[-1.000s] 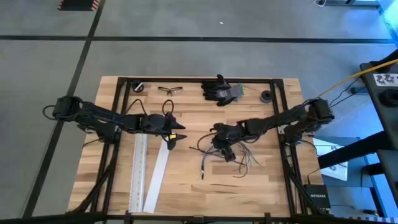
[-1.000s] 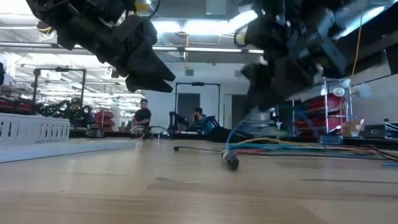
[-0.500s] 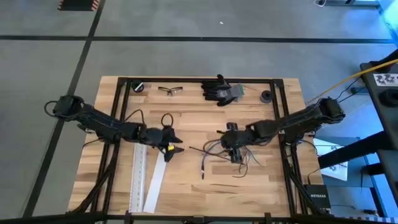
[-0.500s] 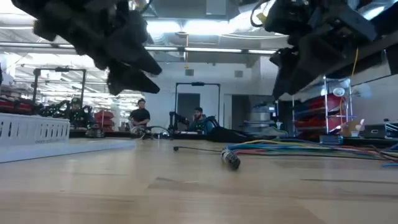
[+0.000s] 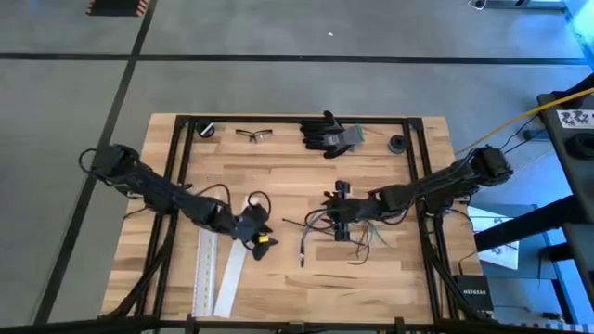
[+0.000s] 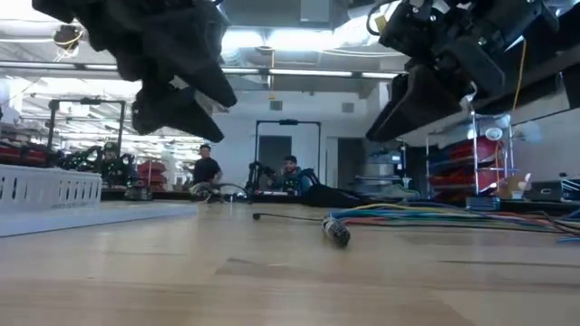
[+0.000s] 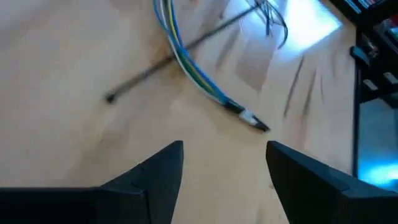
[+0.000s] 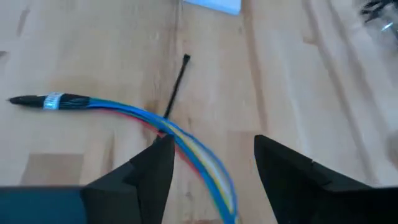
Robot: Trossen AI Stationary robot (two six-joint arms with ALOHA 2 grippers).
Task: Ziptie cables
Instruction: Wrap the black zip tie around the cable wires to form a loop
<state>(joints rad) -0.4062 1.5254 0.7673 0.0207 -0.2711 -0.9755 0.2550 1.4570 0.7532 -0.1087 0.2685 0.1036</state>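
The cables (image 5: 327,225) lie loose on the wooden table (image 5: 278,176), right of centre, ends splayed. The right gripper (image 5: 340,210) hovers just above them, fingers (image 8: 134,177) spread wide, holding nothing. The left gripper (image 5: 261,234) hangs near white channel strips (image 5: 218,264), fingers (image 7: 152,171) wide apart and empty.

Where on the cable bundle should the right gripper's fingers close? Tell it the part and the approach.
Grip the cables on the tight run just behind the taped end, where the wires lie together flat on the table. The right gripper is open above them; it could likely descend from above, fingers straddling the run.
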